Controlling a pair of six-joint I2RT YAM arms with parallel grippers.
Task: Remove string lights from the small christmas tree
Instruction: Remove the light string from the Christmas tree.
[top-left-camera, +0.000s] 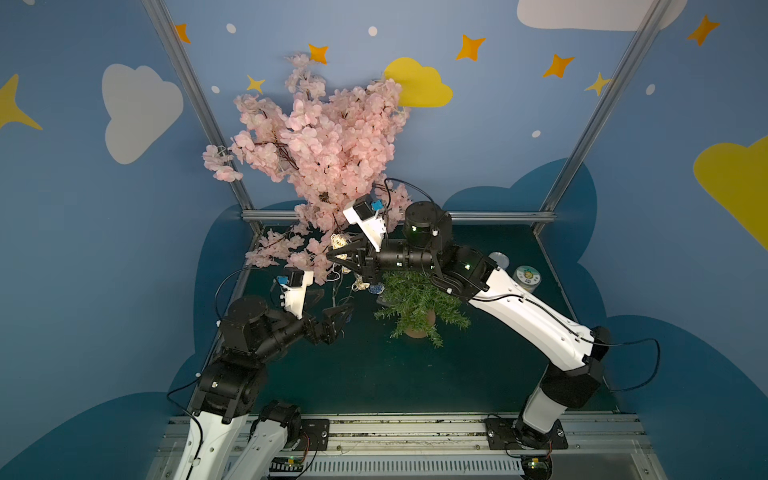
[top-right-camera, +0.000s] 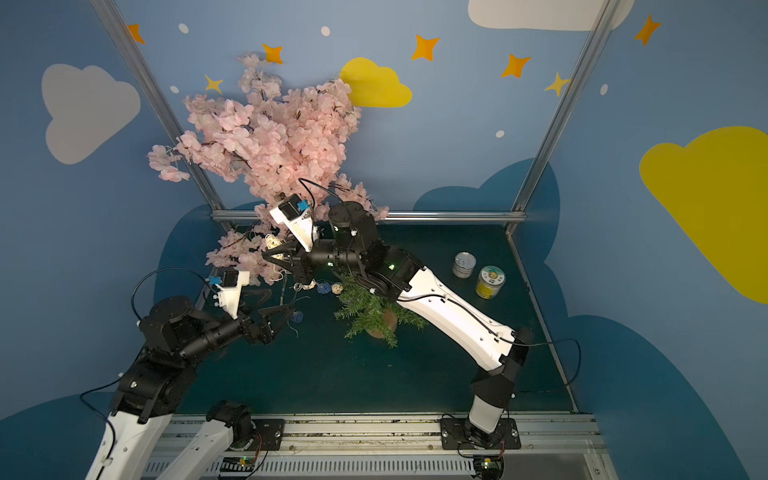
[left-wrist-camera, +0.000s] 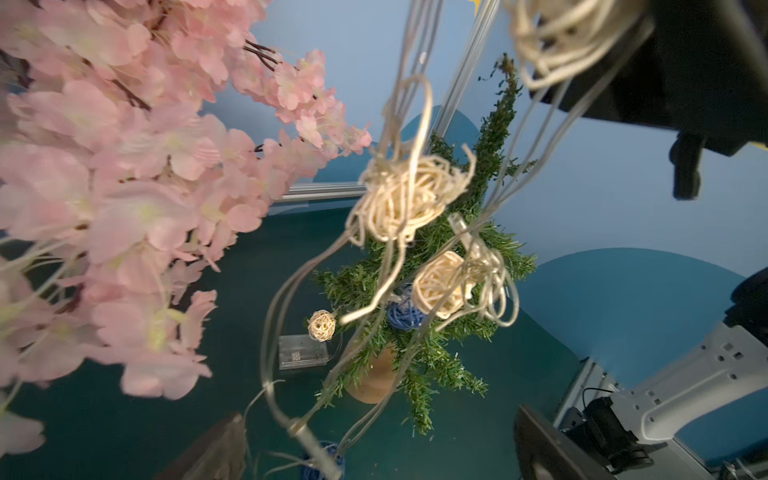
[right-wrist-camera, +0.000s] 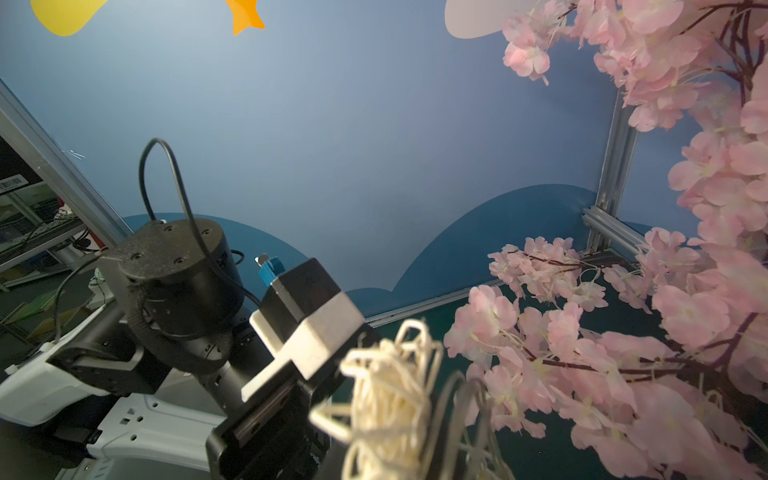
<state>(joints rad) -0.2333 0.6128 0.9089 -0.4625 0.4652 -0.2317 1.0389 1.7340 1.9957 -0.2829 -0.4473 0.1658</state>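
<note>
The small christmas tree (top-left-camera: 415, 301), green in a tan pot (top-left-camera: 419, 329), stands mid-table under my right forearm. My right gripper (top-left-camera: 337, 254) is raised beside the pink blossoms, shut on the string lights (top-left-camera: 340, 242). Their pale wires hang down from it with cream and blue balls (top-right-camera: 322, 288) dangling next to the tree. In the left wrist view the wires and cream balls (left-wrist-camera: 399, 203) drape in front of the tree (left-wrist-camera: 440, 245), and the clear box (left-wrist-camera: 301, 351) lies on the table. My left gripper (top-left-camera: 337, 312) is open low beside the hanging wires, with a blue ball (left-wrist-camera: 324, 461) just beyond its fingertips.
A large pink blossom tree (top-left-camera: 324, 145) fills the back left and overhangs both grippers. Two round tins (top-right-camera: 464, 264) (top-right-camera: 490, 282) stand at the right rear of the dark green table (top-left-camera: 374, 374). Aluminium frame posts (top-left-camera: 582, 141) mark the back corners.
</note>
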